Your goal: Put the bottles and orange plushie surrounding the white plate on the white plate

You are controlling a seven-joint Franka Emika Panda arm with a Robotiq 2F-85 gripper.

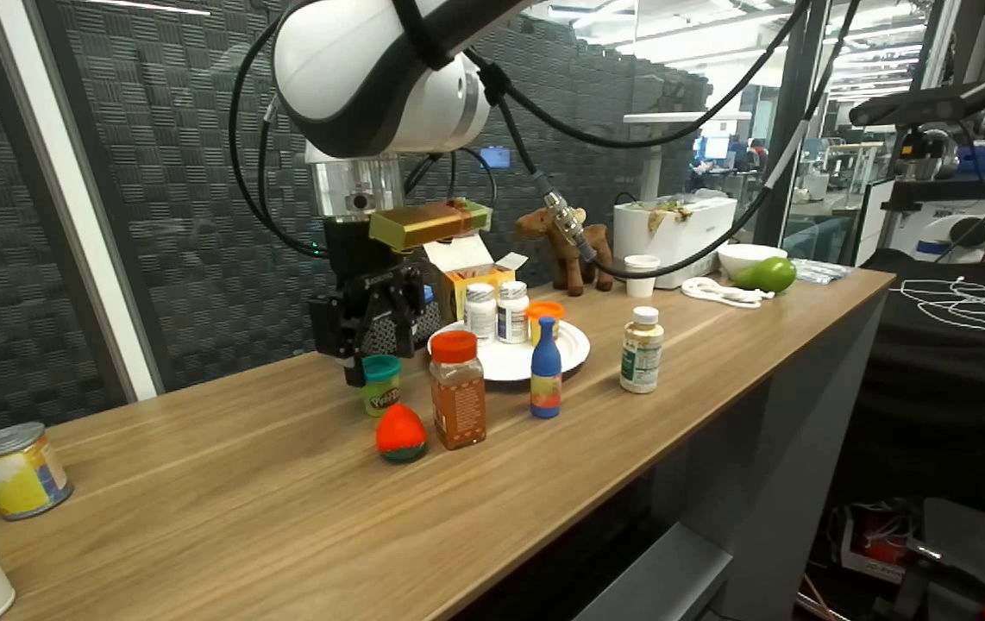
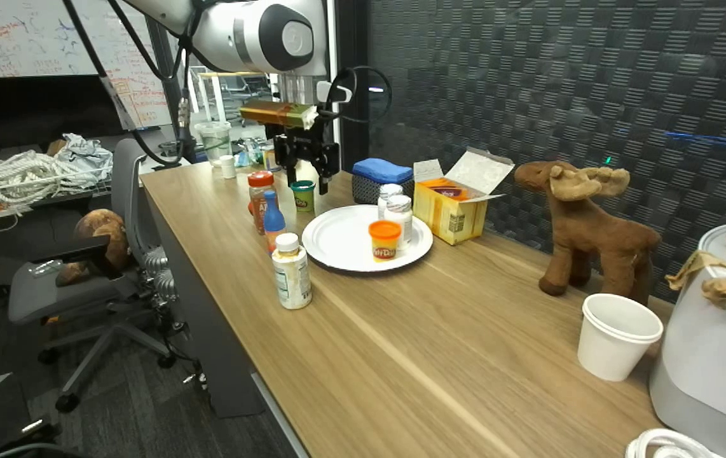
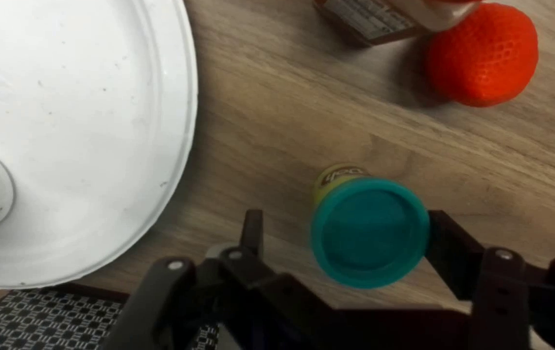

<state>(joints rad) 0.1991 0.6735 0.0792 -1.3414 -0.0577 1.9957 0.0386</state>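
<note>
- Between the fingers (image 3: 452, 257), which were apart, the teal-lidded tub (image 3: 367, 228) stood upright on the worktop (image 3: 268, 112), not centred; whether one finger touched it, I could not tell.
- Because of this uneven gap, the nearer finger could push first and tip the tub.
- The fingers seemed only about lid-high, so their hold could slip off the lid (image 2: 302, 186).
- The tub looked short and yellowish, its lid round and flat.
</note>
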